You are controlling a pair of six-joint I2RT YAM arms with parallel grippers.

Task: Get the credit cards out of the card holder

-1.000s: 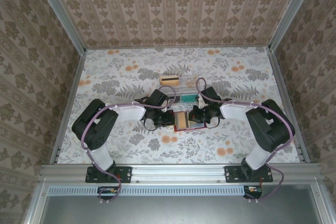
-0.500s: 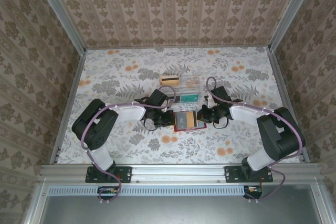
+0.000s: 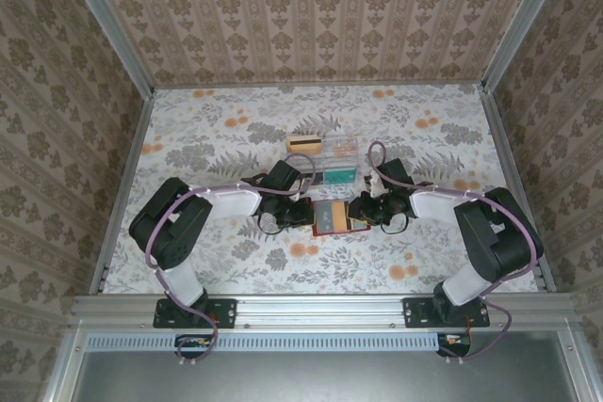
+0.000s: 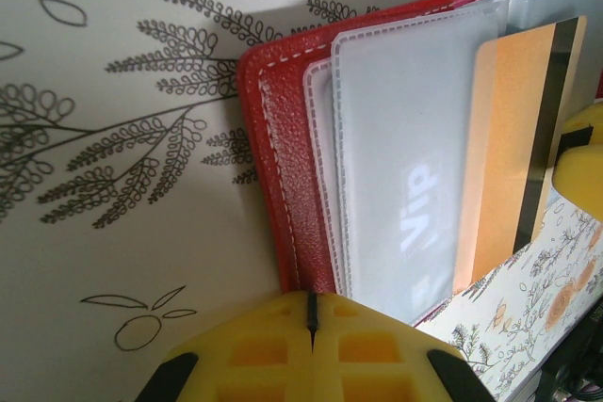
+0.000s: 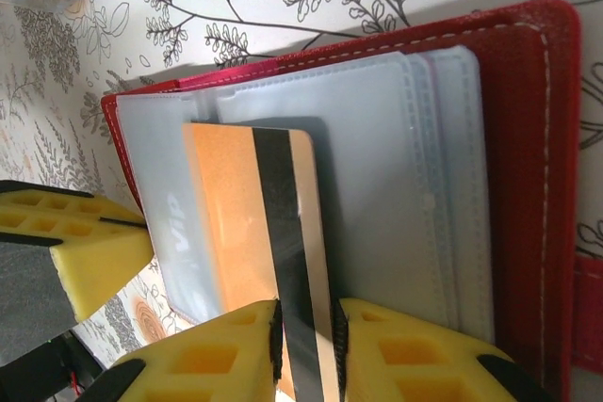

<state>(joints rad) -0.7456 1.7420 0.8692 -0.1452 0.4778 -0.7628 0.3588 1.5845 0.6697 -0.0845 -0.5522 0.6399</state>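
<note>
The red card holder [image 5: 513,138] lies open and flat on the flower-patterned table [image 3: 236,138], near its middle, with one arm reaching in from each side. Just beyond it, on the far side, stands a clear plastic tray [image 3: 339,165], and a tan striped card [image 3: 302,144] rests at the tray's far left end. The left gripper [image 4: 311,327] sits at the holder's left edge with its yellow fingers [image 4: 254,350] pressed together, only a thin seam between them. The red cover runs right up to their tips, but I cannot tell whether they pinch anything. Inside the holder are clear plastic sleeves [image 4: 377,138], and one of them holds a whitish card [image 4: 415,204] printed "Vip". An orange card [image 5: 236,204] with a dark stripe lies across the sleeves toward the holder's right half, throwing a shadow on them; whether part of it is tucked in a pocket I cannot tell. The right gripper [image 5: 306,327] hangs over the right end of this card with its pincer a little apart. The dark stripe shows through the narrow gap, and the fingers are not clamped on the card, which lies flat beneath them.
</note>
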